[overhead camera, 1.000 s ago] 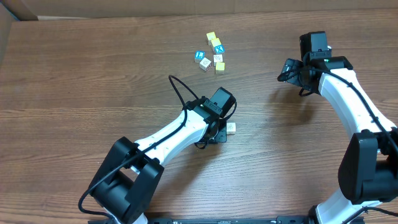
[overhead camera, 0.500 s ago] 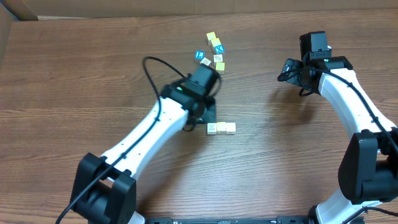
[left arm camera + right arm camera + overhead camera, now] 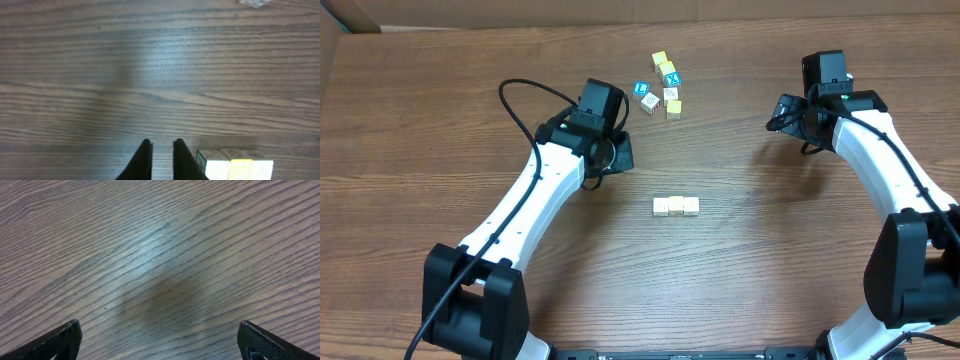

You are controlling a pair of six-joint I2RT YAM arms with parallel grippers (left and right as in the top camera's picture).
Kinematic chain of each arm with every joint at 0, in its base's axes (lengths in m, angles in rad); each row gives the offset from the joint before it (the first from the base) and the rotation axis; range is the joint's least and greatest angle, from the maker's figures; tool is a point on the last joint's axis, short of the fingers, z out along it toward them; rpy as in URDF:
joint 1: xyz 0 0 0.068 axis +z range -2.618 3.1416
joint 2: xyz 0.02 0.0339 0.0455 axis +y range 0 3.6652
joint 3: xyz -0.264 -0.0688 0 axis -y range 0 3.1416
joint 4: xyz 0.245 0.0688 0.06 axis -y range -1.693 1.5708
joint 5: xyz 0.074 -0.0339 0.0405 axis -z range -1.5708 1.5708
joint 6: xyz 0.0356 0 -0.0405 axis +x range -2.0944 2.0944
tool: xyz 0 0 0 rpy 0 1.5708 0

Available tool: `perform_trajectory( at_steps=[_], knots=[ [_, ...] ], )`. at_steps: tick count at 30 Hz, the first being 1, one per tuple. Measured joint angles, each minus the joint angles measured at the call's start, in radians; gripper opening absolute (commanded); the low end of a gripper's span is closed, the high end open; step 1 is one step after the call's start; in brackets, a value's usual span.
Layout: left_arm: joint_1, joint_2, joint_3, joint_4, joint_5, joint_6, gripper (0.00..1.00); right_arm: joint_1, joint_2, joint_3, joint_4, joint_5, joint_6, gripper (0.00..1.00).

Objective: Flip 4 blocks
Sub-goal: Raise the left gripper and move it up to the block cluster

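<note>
I see a brown table (image 3: pixel 440 90) with long, straight wood grain running from its left edge to its right edge, and a pale sheen where the light hits it. Beyond the far edge a tan strip (image 3: pixel 420 12) closes off the room; I cannot tell what it is. My left hand (image 3: pixel 623 152) hangs over bare wood left of the middle, fingers pressed nearly together with only a sliver between them and pinching nothing; its wrist camera shows the left hand (image 3: pixel 161 152) just beside the end of a row of blocks (image 3: pixel 235 167). That row of blocks (image 3: pixel 676 206) is three pale cubes touching side by side near the table's middle. Toward the far edge lies a loose cluster: a blue-faced block (image 3: pixel 641 89), a white block (image 3: pixel 649 101) just beside it, a blue cube marked X (image 3: pixel 671 79), and some yellow cubes (image 3: pixel 673 106). My right hand (image 3: pixel 782 113) is well apart from it all, nearer the right edge, fingers (image 3: pixel 65 340) spread wide over bare grain.
</note>
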Motion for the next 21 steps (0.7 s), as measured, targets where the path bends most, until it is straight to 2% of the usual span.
perform_trajectory(
  at_steps=[9,12,16,21],
  knots=[
    [0.005,0.0,0.003,0.0,0.0,0.024,0.04,0.0,0.0,0.0,0.0,0.0,0.0,1.0],
    [0.005,0.002,0.056,-0.029,0.0,0.045,0.04,0.0,0.0,0.0,0.0,0.0,0.0,1.0],
    [0.006,0.039,0.261,-0.137,0.0,0.067,0.04,0.0,0.0,0.0,0.0,0.0,0.0,1.0],
    [0.024,0.146,0.644,-0.324,0.0,0.087,0.04,0.0,0.0,0.0,0.0,0.0,0.0,1.0]
  ],
)
